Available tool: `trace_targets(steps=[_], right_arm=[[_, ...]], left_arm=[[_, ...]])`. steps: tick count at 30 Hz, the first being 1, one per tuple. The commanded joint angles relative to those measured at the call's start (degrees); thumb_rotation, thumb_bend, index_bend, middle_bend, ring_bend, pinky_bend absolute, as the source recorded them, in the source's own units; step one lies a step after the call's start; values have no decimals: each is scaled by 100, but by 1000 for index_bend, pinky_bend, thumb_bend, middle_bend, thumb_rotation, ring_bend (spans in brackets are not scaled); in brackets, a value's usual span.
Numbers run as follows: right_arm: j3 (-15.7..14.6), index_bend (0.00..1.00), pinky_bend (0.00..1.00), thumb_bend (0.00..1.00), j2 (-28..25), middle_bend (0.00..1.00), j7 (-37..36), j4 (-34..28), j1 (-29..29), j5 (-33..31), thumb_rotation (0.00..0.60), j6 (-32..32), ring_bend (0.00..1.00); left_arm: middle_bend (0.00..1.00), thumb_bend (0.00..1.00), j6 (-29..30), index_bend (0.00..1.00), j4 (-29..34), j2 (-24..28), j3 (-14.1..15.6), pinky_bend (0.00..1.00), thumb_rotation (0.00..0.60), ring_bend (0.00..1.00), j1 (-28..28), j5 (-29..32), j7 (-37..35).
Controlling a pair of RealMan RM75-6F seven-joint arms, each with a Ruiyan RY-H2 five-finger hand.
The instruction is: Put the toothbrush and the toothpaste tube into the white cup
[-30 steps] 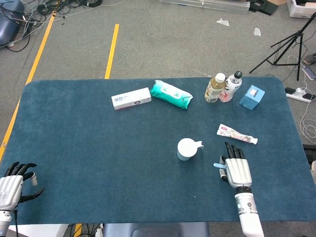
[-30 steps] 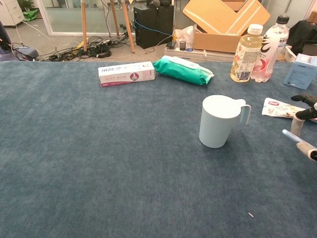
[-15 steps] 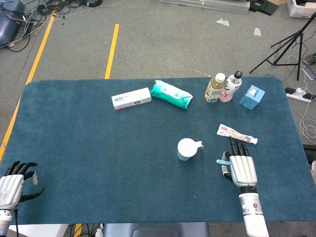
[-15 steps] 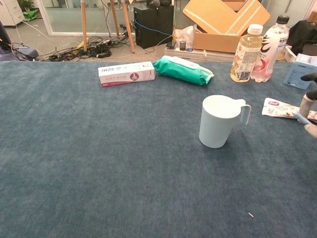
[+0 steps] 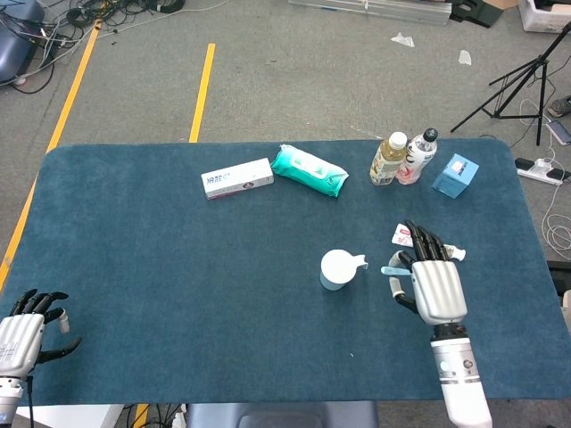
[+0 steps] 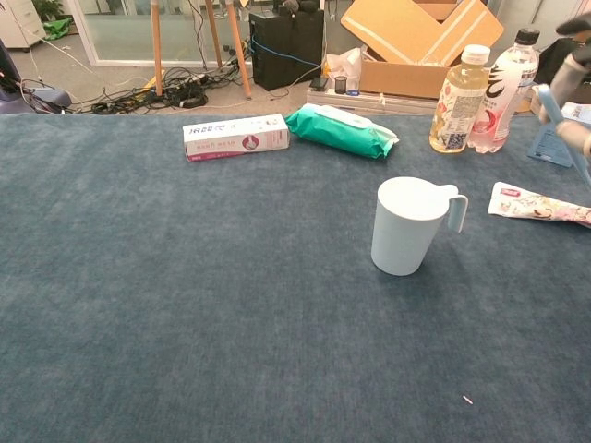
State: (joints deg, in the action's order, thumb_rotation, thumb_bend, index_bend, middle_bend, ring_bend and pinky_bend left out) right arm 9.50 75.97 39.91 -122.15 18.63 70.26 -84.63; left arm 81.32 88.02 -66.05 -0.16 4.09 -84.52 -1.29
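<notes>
Item, white cup (image 5: 338, 269) — upright at mid-table, handle toward the right hand (image 5: 432, 276), nothing visibly inside.
Item, toothbrush (image 6: 560, 128) — light blue, pinched in the right hand, raised off the cloth just right of the cup.
Item, toothpaste tube (image 6: 540, 204) — flat on the table beyond the cup, partly under that hand from overhead.
Item, left hand (image 5: 25, 323) — fingers spread, idle at the near left corner.
Step judged: toothbrush carry. Next — shift left over the rim, tip the brush upright, release.
</notes>
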Motion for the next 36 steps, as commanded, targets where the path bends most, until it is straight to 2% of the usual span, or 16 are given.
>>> trace_targets(steps=[1, 5, 10, 19, 28, 36], right_arm=[[213, 605, 113, 365, -87, 47, 91, -242, 204, -60, 600, 152, 0], [408, 605, 112, 366, -25, 47, 269, -389, 457, -233, 600, 312, 0], [508, 605, 113, 366, 197, 47, 545, -424, 756, -412, 600, 457, 0], [669, 605, 113, 367, 771, 47, 543, -168, 1242, -656, 600, 655, 0], [702, 605, 112, 366, 1185, 46, 97, 314, 1505, -796, 600, 850, 0], [630, 605, 112, 366, 1585, 49, -766, 1013, 1573, -456, 600, 944, 0]], left_arm=[[268, 150, -2, 635, -2, 4, 0, 112, 600, 209, 0, 4, -5], [268, 151, -5, 635, -10, 14, -1, 112, 600, 209, -5, 22, -22], [268, 150, 5, 635, -41, 14, 8, 113, 600, 209, -26, 34, -63], [268, 150, 12, 635, -122, 10, 33, 112, 600, 209, -72, 56, -179], [268, 150, 32, 635, -198, 25, 53, 112, 600, 209, -128, 80, -289], [268, 150, 47, 635, -269, 19, 58, 112, 600, 209, -156, 75, -371]])
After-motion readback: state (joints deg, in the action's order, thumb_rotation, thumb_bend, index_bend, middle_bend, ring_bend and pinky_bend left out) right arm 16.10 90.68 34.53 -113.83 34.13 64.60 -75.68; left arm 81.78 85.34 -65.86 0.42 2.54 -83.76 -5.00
